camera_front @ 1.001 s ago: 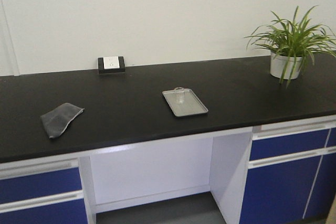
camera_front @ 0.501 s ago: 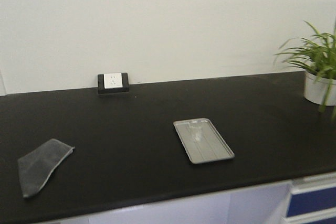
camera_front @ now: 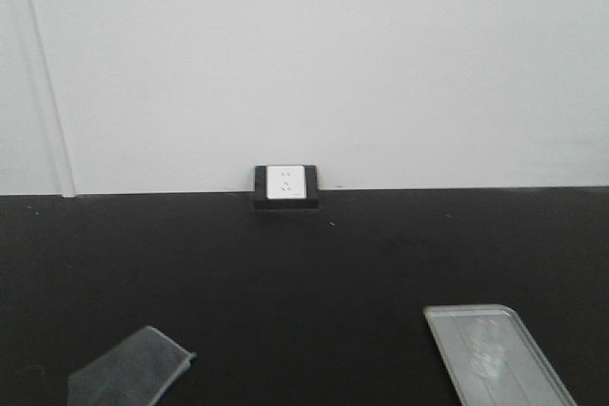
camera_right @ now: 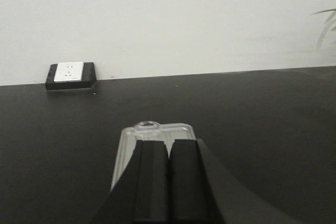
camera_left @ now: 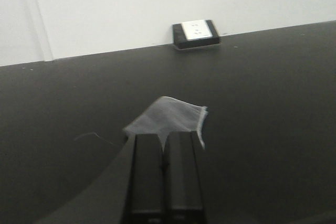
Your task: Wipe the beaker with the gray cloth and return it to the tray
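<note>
The gray cloth (camera_front: pixel 128 373) lies rumpled on the black counter at the lower left of the front view. In the left wrist view the cloth (camera_left: pixel 168 118) lies just beyond my left gripper (camera_left: pixel 164 136), which is shut and empty above the counter. The silver tray (camera_front: pixel 495 354) lies at the lower right of the front view. In the right wrist view the tray (camera_right: pixel 125 150) lies just ahead of and partly under my right gripper (camera_right: pixel 168 142), which is shut and empty. The clear beaker (camera_right: pixel 148 126) stands upright at the tray's far end.
A black-framed white power outlet (camera_front: pixel 285 185) sits on the black counter (camera_front: pixel 314 273) against the white wall; it also shows in both wrist views (camera_left: pixel 195 32) (camera_right: pixel 70 75). Plant leaves (camera_right: pixel 326 24) show at the far right.
The front view has closed in on the counter and wall. The cloth and tray have slid to the bottom edge of the picture, and the plant and cabinets have left it.
</note>
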Controlling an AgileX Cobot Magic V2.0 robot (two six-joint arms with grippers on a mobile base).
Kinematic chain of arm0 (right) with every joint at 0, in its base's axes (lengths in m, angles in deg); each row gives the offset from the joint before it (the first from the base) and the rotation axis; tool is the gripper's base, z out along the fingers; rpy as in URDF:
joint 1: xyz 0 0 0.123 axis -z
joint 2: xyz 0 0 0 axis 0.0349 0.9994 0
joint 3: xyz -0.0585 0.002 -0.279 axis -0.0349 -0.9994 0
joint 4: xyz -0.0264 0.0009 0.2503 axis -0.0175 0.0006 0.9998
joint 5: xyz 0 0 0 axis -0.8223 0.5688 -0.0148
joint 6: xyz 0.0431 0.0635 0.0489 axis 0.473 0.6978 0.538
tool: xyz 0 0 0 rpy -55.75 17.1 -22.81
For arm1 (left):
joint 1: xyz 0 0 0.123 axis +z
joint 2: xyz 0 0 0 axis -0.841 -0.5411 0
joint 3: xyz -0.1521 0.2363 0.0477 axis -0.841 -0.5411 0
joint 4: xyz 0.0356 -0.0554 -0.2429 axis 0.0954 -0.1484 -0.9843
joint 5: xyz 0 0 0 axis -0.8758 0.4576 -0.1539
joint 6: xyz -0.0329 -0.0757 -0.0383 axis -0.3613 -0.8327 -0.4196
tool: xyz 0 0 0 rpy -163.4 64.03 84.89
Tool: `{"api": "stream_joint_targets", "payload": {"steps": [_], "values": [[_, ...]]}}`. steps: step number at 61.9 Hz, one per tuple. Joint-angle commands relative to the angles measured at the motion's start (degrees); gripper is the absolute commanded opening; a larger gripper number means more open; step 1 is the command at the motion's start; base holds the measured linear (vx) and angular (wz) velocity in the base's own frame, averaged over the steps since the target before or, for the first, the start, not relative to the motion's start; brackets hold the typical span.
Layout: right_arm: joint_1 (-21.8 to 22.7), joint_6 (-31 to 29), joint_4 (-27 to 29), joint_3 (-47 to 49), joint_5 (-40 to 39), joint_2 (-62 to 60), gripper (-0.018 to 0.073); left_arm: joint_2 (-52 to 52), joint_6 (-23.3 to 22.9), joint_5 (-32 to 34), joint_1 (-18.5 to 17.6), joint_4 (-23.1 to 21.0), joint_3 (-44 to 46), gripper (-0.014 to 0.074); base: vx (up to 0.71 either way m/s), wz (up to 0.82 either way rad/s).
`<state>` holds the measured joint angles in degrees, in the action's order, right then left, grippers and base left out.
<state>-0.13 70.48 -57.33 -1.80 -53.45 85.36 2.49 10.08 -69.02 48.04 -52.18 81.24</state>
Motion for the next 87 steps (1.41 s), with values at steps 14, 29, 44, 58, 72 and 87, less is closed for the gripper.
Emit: {"api": "stream_joint_targets", "payload": {"steps": [14, 29, 44, 58, 72, 87], "values": [[0.3, 0.0, 0.0, -0.8, -4.9, 0.0, -0.0005, 0.2, -0.3, 4.7, -0.3, -0.1, 0.4, -0.0006, 0.37, 0.26], [0.3, 0.0, 0.0, -0.8, -4.9, 0.0, -0.0005, 0.2, -0.3, 4.7, -0.3, -0.1, 0.4, -0.0006, 0.21, 0.14], [0.3, 0.0, 0.0, -0.8, -4.9, 0.0, -0.0005, 0.2, -0.3, 4.7, -0.3, -0.1, 0.4, -0.0006, 0.05, 0.00], [0.3, 0.0, 0.0, -0.8, -4.9, 0.0, -0.0005, 0.2, -0.3, 4.7, -0.3, -0.1, 0.4, -0.0006, 0.00, 0.00], [0.3, 0.2, 0.6, -0.8, -9.5, 0.0, -0.0005, 0.2, -1.4, 12.4, -0.3, -0.4, 1.1, -0.0006, 0.00, 0.00], [0.3, -2.4, 3.1, 12.5, -21.8, 1.7, -0.0005, -4.6, -6.1, 17.3, -0.3, -2.5, 18.4, -0.0006, 0.00, 0.00]]}}
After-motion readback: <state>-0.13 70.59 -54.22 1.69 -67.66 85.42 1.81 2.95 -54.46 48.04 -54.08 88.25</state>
